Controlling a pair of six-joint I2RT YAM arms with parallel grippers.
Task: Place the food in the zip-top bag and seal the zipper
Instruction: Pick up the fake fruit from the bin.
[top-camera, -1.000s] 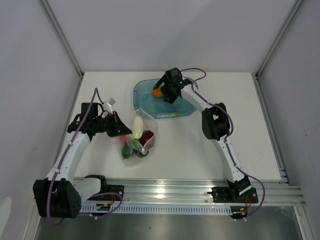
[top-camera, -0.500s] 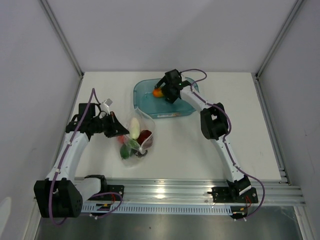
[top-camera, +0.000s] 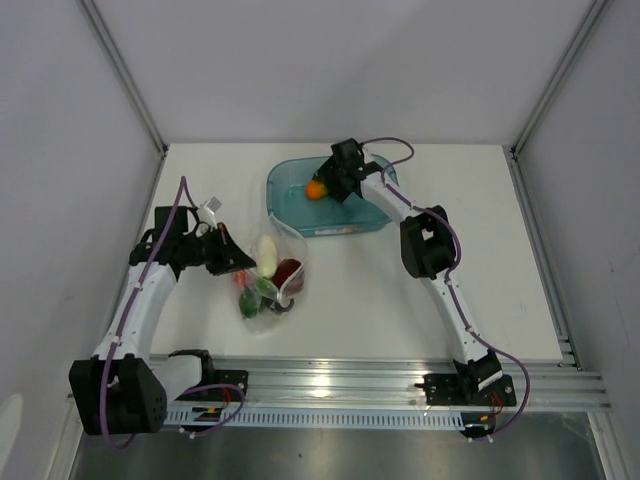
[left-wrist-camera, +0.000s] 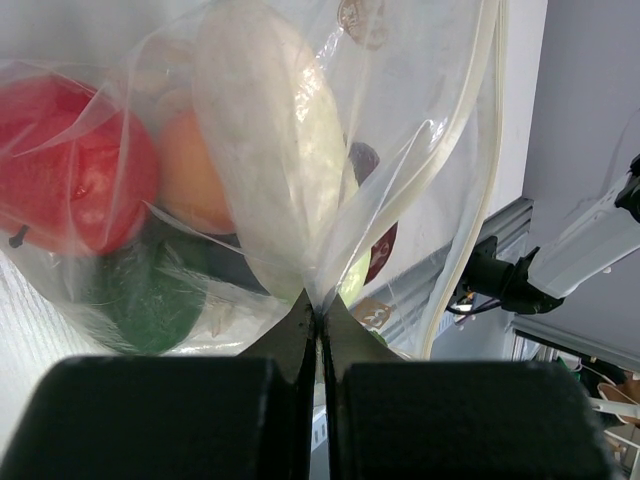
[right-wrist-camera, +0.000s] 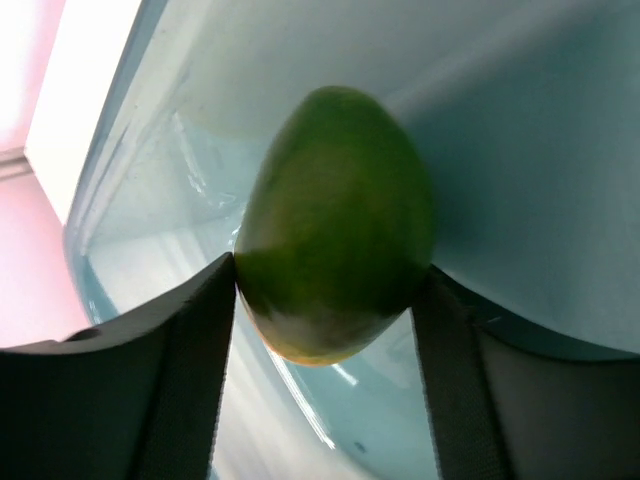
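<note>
The zip-top bag (top-camera: 272, 285) lies on the table left of centre with its mouth standing open. Through the plastic I see food: a white oblong (left-wrist-camera: 270, 140), a red piece (left-wrist-camera: 70, 190), a peach one (left-wrist-camera: 195, 180) and a green one (left-wrist-camera: 140, 300). My left gripper (top-camera: 240, 262) is shut on a fold of the bag's wall (left-wrist-camera: 400, 150). The zipper (left-wrist-camera: 470, 150) runs along the mouth edge, unsealed. My right gripper (top-camera: 327, 187) is inside the teal tub (top-camera: 350, 218), both fingers pressed against an orange-green fruit (right-wrist-camera: 335, 250).
The teal tub's wall (right-wrist-camera: 520, 150) rises close behind the fruit, its near rim right up against the bag's mouth. White table stretches to the right of the bag. Grey walls close in left, right and back, and a metal rail (top-camera: 380, 385) runs along the near edge.
The right jaws have closed in onto the orange-green fruit in the tub. The left gripper has barely moved the bag.
</note>
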